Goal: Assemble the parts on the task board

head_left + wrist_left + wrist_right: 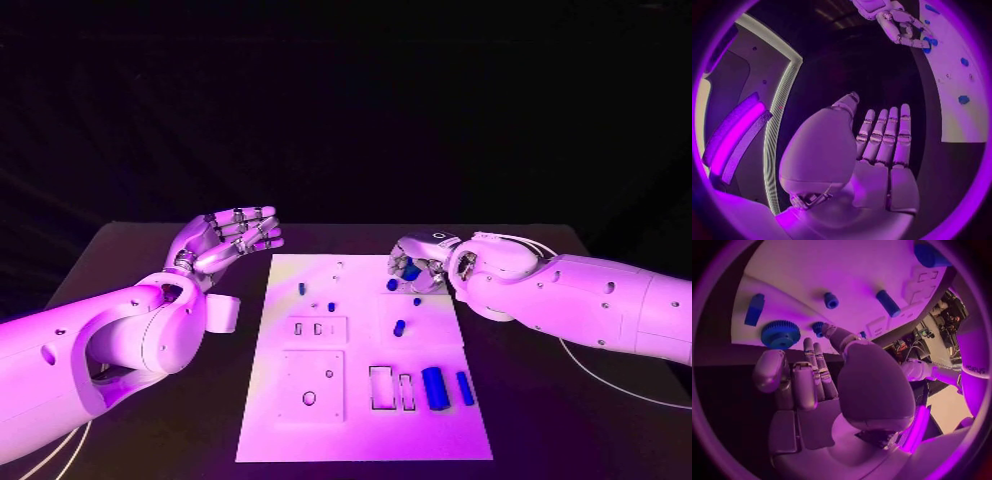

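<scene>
Fingers [892, 132] of the left hand [228, 238] stand straight and slightly apart, holding nothing, above the black table [159, 250] off the task board's [361, 425] 10 o'clock corner. The right hand [421, 258] hangs over the board's 1 o'clock corner, its fingers [811, 375] curled downward beside a blue gear [780, 333] that lies flat on the white plate; whether a fingertip pinches the small blue peg [819, 328] just beyond them cannot be told from the wrist view, though none plainly holds it.

Across the board, parts are scattered. A rectangular blue block [754, 309] lies near the gear toward the board's far edge. A short blue peg [400, 327] sits near the middle, and two smaller ones [330, 307] stand at about 10 o'clock of it. At 5 o'clock on the board, a long blue cylinder [434, 388] lies beside a thinner blue bar [464, 388], both just right of two rectangular slots [382, 388]. A raised white plate with an oval hole [309, 398] occupies the 7 o'clock area.
</scene>
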{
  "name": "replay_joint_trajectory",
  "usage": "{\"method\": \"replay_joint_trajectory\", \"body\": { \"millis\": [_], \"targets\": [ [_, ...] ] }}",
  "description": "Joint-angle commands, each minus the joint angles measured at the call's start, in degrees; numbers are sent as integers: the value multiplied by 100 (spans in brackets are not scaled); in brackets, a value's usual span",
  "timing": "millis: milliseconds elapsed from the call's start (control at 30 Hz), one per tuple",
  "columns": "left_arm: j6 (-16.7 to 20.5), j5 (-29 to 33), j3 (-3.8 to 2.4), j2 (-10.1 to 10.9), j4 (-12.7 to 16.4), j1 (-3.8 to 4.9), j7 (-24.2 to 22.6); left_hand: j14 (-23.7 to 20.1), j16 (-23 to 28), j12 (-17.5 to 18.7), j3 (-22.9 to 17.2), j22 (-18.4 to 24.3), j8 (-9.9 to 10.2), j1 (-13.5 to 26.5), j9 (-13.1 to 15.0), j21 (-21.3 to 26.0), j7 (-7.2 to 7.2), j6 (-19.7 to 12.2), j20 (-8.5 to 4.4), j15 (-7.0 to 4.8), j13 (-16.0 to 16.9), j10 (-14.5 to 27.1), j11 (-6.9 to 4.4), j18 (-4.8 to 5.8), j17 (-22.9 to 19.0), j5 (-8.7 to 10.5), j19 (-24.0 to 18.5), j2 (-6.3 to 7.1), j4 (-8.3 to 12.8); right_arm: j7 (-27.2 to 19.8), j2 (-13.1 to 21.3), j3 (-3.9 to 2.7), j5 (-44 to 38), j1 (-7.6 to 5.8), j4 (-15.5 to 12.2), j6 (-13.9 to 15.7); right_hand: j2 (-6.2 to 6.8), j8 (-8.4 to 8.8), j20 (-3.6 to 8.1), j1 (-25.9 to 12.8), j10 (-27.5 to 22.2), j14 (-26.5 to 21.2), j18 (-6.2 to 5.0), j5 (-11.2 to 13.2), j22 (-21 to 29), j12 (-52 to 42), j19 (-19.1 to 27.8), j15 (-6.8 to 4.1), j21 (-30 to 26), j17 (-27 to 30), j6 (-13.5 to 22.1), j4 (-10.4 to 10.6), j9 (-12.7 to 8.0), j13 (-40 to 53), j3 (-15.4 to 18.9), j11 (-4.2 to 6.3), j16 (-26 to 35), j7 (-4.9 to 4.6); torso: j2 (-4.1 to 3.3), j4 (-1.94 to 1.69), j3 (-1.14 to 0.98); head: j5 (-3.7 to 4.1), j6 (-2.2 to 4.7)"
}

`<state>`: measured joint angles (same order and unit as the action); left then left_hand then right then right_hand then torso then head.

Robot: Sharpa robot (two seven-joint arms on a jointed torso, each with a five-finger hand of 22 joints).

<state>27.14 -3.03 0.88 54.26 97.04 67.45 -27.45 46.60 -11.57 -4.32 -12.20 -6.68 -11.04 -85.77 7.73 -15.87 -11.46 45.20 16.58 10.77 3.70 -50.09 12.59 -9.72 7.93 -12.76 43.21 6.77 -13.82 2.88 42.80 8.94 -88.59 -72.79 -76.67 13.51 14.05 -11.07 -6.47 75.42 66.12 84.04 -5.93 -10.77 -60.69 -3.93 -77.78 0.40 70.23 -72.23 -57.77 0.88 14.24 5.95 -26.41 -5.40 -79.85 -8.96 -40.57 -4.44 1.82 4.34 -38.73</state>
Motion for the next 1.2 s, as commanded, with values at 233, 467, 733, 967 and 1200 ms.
{"method": "replay_joint_trajectory", "body": {
  "millis": [233, 467, 733, 967, 1200],
  "targets": [
    [-121, -40, -10, -1, 15, 14, -2, 19, 5, 34, -9, -4, 0, -11, -1, -38, -368, -8, -14, 5, -4, -6, 14, -46, 6, 21, 41, 32, -24, 26, -59, -1, -129, 32, 27, -171, -14, -23, 4, 6, 141, 302, 78, -28, -219, -26, -51, 21, 171, -119, -73, 89, 49, 22, -121, 10, -115, 1, -15, 13, 7, -28, -8],
    [-134, -46, -11, -4, 13, 16, 15, 16, 9, 41, -7, -3, 7, -5, -5, -39, -373, -23, -13, 7, -5, -1, 18, -45, 6, 21, 42, 33, -29, 37, -92, -1, -95, 44, 46, -156, -64, -56, 7, -36, 261, 313, 102, -38, -406, -25, -85, 12, 306, -206, -138, 185, 101, 29, -284, 25, -199, 5, -25, 11, 11, -37, -19],
    [-161, -66, -11, -11, 7, 17, 40, 13, 13, 46, -7, -2, 12, -4, -7, -39, -376, -36, -13, 9, -6, 4, 21, -44, 6, 22, 43, 34, -31, 46, -164, -1, -73, 54, 110, -85, -86, -68, 10, -55, 296, 317, 108, -37, -459, -20, -93, 9, 344, -234, -160, 223, 122, 28, -343, 31, -226, 7, -28, 12, 16, -49, -40],
    [-185, -71, -12, -11, 13, 28, 64, 12, 14, 47, -7, -1, 12, -5, -7, -39, -376, -32, -13, 10, -6, 6, 22, -44, 5, 24, 43, 35, -30, 64, -225, -1, -70, 57, 148, -41, -102, -80, 12, -63, 337, 322, 113, -31, -504, -20, -99, 5, 377, -263, -176, 249, 143, 30, -399, 39, -253, 12, -39, 11, 23, -42, -43],
    [-195, -72, -12, -14, 6, 42, 84, 12, 14, 47, -7, -1, 12, -5, -7, -39, -376, -32, -13, 10, -6, 6, 22, -44, 5, 24, 43, 35, -30, 98, -262, -1, -59, 58, 160, 218, -222, -208, 59, 58, 575, 333, 130, 182, -668, -63, -131, -62, 493, -330, -344, 215, 266, 69, -647, 123, -321, 97, -46, 14, 25, -37, -38]
  ]
}}
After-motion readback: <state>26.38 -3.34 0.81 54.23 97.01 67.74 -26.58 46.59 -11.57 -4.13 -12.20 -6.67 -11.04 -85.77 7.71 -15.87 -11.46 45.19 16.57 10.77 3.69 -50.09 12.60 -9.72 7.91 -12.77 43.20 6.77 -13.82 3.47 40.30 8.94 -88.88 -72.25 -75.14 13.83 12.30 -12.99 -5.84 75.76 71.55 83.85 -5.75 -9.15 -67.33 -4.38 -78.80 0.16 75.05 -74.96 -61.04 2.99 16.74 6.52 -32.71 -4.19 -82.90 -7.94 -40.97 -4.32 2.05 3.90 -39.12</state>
